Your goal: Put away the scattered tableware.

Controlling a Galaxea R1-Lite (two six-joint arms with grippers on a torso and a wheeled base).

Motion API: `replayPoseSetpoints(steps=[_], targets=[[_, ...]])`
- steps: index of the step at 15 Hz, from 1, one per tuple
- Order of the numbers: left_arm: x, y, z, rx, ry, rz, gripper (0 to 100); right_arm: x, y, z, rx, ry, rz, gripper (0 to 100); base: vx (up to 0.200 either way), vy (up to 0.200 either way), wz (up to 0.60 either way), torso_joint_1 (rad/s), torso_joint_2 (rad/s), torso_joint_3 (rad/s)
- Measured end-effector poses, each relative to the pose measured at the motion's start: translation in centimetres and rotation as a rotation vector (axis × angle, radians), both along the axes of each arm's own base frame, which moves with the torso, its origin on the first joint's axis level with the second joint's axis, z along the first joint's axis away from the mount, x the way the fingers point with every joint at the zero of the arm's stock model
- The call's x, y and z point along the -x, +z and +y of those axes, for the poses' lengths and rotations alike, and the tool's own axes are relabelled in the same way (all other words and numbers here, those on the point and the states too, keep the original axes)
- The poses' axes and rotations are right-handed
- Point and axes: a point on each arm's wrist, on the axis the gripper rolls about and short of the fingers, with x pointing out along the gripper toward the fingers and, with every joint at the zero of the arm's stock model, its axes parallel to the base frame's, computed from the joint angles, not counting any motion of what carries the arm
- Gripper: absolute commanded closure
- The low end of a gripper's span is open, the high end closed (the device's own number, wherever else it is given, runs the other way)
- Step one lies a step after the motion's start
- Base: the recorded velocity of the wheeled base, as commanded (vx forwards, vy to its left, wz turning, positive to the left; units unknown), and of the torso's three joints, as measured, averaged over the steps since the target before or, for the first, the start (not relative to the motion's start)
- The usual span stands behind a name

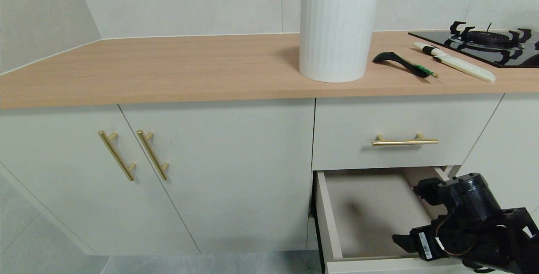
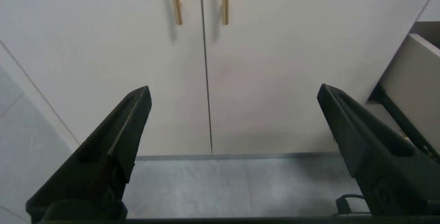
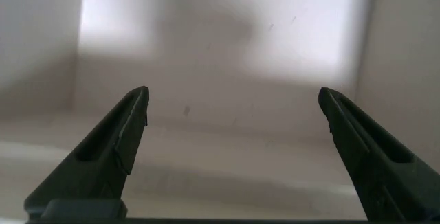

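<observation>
While the knife [image 1: 459, 64] lies on the counter [image 1: 168, 72], our right claw [image 3: 234, 99], over the drawer [image 1: 327, 217], and left claw [image 2: 234, 99] gape.

One knife [image 1: 457, 64], one black-handled utensil [image 1: 403, 64]

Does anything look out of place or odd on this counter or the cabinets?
A black-handled, green-tipped utensil and a white knife lie loose on the wooden countertop beside the black stove; the lower drawer stands open.
</observation>
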Motion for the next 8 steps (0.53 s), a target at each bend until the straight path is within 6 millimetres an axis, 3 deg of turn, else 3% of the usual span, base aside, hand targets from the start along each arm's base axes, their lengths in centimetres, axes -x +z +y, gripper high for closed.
replayPoseSetpoints(steps=[8], targets=[[0.0,0.0,0.0,0.000,0.000,0.000,0,2.0,1.7,0.1,0.016,0.083,0.106,0,0.000,0.000,0.00,0.000,0.00,0.000]])
